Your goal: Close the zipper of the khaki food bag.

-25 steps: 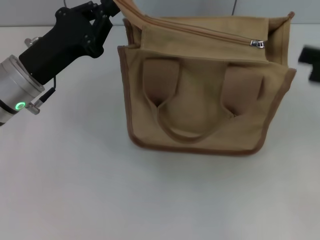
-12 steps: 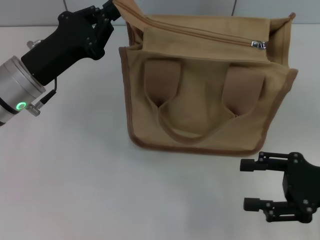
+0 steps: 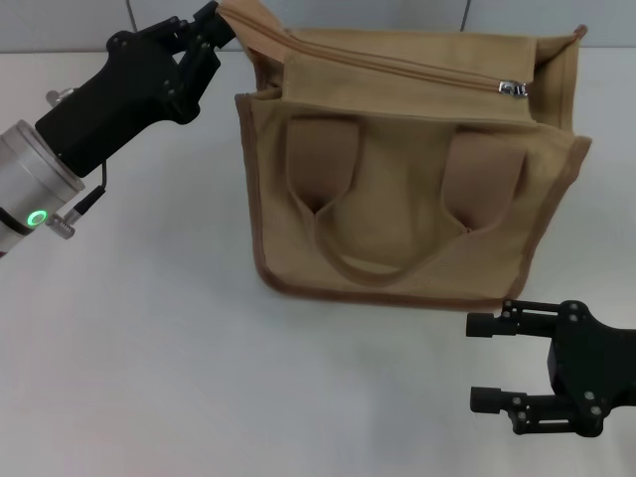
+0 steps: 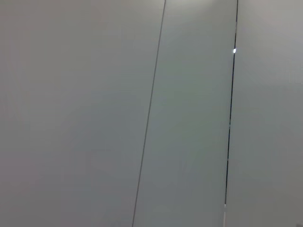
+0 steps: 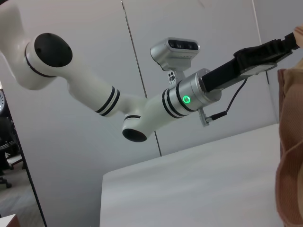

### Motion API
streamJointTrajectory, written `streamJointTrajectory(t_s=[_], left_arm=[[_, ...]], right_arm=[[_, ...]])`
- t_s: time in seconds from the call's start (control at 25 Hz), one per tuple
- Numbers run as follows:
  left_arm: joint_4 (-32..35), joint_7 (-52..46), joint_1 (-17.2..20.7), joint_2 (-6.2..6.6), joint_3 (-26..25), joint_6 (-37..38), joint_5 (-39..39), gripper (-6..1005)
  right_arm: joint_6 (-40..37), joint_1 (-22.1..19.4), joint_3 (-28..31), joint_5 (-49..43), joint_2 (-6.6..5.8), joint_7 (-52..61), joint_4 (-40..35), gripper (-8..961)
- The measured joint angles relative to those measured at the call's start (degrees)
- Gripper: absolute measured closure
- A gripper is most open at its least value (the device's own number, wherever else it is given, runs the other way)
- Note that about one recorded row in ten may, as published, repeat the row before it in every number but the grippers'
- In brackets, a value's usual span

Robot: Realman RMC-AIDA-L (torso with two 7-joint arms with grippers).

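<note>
The khaki food bag (image 3: pixel 397 209) stands upright on the white table, its one looped handle hanging down its front. Its zipper (image 3: pixel 397 68) runs along the top, with the silver pull tab (image 3: pixel 512 87) near the right end. My left gripper (image 3: pixel 217 22) is shut on the bag's upper left corner and holds it up. My right gripper (image 3: pixel 482 363) is open and empty, low over the table in front of the bag's lower right corner, fingers pointing left. The right wrist view shows the left arm (image 5: pixel 189 94) and the bag's edge (image 5: pixel 289 151).
The white table (image 3: pixel 149 378) stretches out in front of and to the left of the bag. A grey panelled wall (image 4: pixel 151 113) stands behind it; the left wrist view shows only this wall.
My right gripper moved down from the upper right to the lower right and has since shifted slightly left. My left gripper still holds the bag's corner and has barely moved.
</note>
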Motion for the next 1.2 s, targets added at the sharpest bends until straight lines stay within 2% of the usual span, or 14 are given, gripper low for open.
streamJointTrajectory(t_s=[0.16, 0.36, 0.52, 0.64, 0.68, 0.76, 0.8, 0.88, 0.96, 1.08, 1.12, 1.2], left_arm=[[-0.03, -0.56, 0.28, 0.15, 0.10, -0.12, -0.08, 902], [0.26, -0.80, 0.35, 0.20, 0.35, -0.80, 0.17, 713], [1.65, -2.35, 0.46, 0.24, 1.03, -2.05, 0.44, 482], [5.13, -6.81, 1.61, 0.60, 3.07, -2.93, 0.47, 402], [8.49, -10.20, 3.27, 1.25, 5.37, -2.61, 0.50, 375], [14.01, -16.54, 6.77, 4.18, 11.47, -0.14, 0.52, 322], [14.01, -16.54, 6.77, 4.18, 11.47, -0.14, 0.52, 295], [15.45, -19.32, 8.49, 6.69, 13.73, 4.81, 0.74, 242], [16.42, -19.68, 9.28, 8.11, 13.93, 11.24, 3.62, 191], [17.58, -19.10, 9.25, 8.03, 13.95, 15.21, 7.62, 166], [18.04, -18.45, 9.04, 7.70, 13.94, 16.88, 10.23, 166], [18.07, -16.29, 8.46, 6.17, 13.97, 18.20, 16.02, 166]], right_arm=[[0.28, 0.14, 0.06, -0.03, 0.03, -0.02, 0.03, 223], [0.31, 0.23, 0.09, 0.05, 0.05, -0.04, 0.03, 223], [0.31, 0.38, 0.18, 0.17, 0.08, -0.05, 0.03, 223], [0.32, 0.74, 0.30, 0.23, 0.23, -0.07, 0.03, 223], [0.33, 0.86, 0.30, 0.23, 0.29, -0.07, 0.03, 223], [0.55, 1.20, 0.27, 0.25, 0.41, -0.12, 0.02, 223], [0.55, 1.20, 0.27, 0.25, 0.41, -0.12, 0.02, 223], [0.57, 1.55, 0.45, 0.27, 0.47, -0.17, 0.03, 223], [0.58, 1.77, 0.47, 0.32, 0.61, -0.23, 0.02, 223], [0.57, 1.85, 0.44, 0.36, 0.74, -0.25, 0.03, 223], [0.50, 1.85, 0.43, 0.36, 0.83, -0.26, 0.02, 223], [0.22, 1.86, 0.40, 0.37, 0.99, -0.26, 0.02, 223]])
